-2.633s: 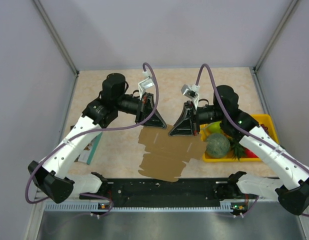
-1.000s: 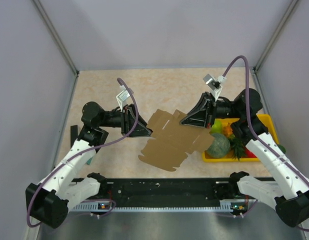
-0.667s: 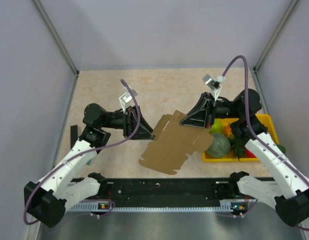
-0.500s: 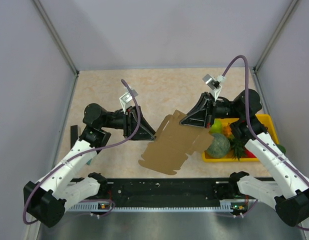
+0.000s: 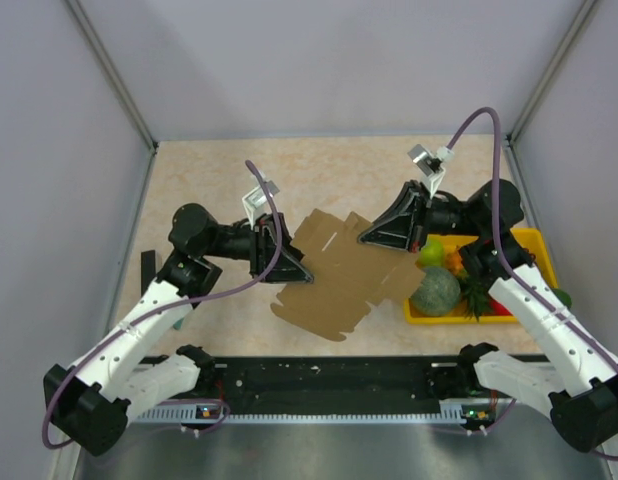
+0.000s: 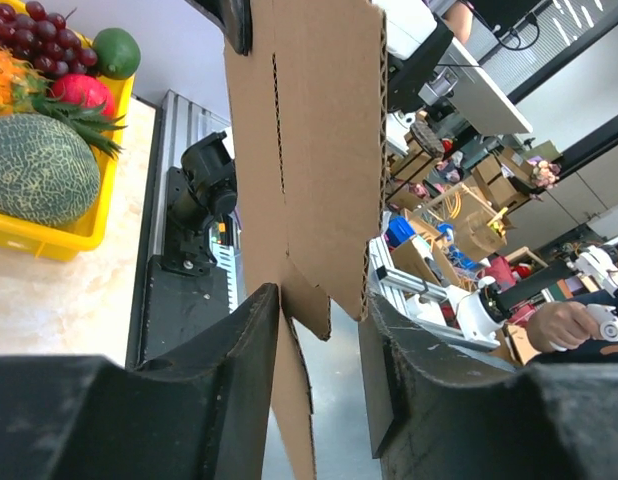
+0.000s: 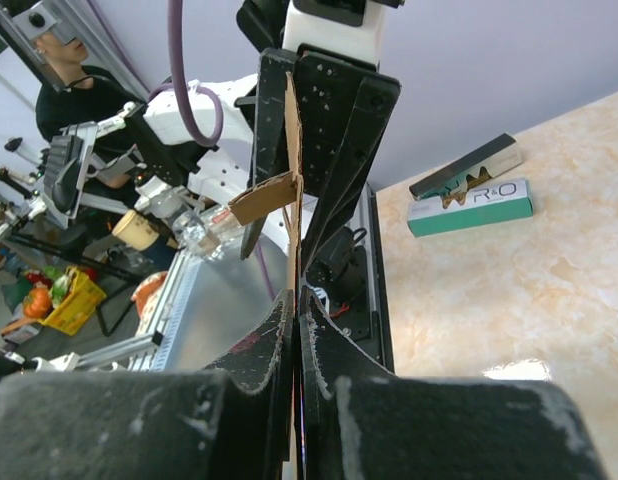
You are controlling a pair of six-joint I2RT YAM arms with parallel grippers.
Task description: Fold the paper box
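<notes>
- Right hand (image 7: 294, 300): clamped tight on an edge of the paper box (image 5: 339, 275).
- Left hand (image 6: 319, 310): fingers apart, straddling a lower flap; no firm pinch evident.
- Likely light, thin, bendy along the perforated creases; best pinched at an edge near a crease, not mid-panel.
- Plain brown die-cut sheet, unfolded, slotted, just left of the yellow tray (image 5: 537, 240), over the bench (image 5: 219, 180).

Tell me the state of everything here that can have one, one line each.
paper box: unfolded, still one flat sheet.
right gripper: shut on the paper box's edge.
left gripper: open, with the sheet between its fingers.
yellow tray: filled with fruit.
teal packet: lying flat on the table.
</notes>
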